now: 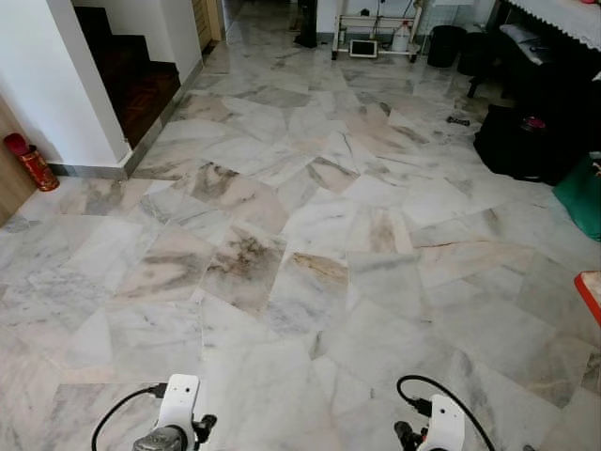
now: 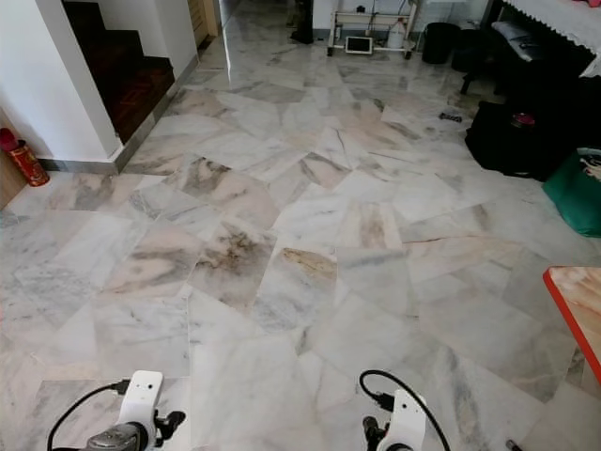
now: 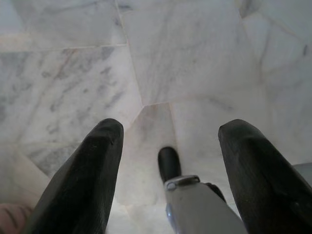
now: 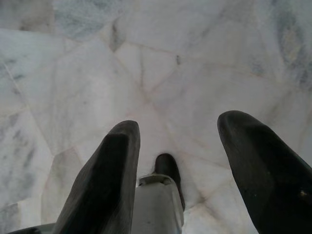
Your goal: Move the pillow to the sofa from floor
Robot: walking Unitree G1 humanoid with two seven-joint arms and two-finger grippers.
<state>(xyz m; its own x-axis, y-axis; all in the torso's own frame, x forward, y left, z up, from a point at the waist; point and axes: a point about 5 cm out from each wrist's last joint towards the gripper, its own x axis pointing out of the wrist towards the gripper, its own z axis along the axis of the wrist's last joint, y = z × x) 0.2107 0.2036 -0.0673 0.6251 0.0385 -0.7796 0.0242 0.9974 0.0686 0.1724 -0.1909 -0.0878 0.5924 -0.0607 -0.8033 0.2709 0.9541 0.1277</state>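
- Left hand point(image 3: 168, 146): fingers spread wide, nothing between them, pointing down over the marble floor point(image 1: 300, 244). Seen from the head, its white wrist sits low at the near edge.
- Right hand point(image 4: 178, 141): fingers likewise spread apart and empty, over pale marble with tile seams crossing beneath.
- Pillow: cannot be made out in any view; its place cannot be told.
- Ahead of both hands: a broad stretch of bare marble runs away toward the far wall.
- Far ahead and left of the left hand: white wall corner point(image 1: 66, 103), with dark wooden stairs point(image 1: 131, 75) just beyond it and a red cylinder point(image 1: 31, 162) standing at the wall's foot.
- Ahead and right of the right hand: black bag point(image 1: 521, 141) on the floor, green bag point(image 1: 582, 193) just beside it, both at the room's right edge.
- Close to the right of the right hand: red-edged table point(image 2: 577, 305) corner.
- Far end: white wheeled rack point(image 1: 376, 33), dark bin point(image 1: 443, 45) beside it.
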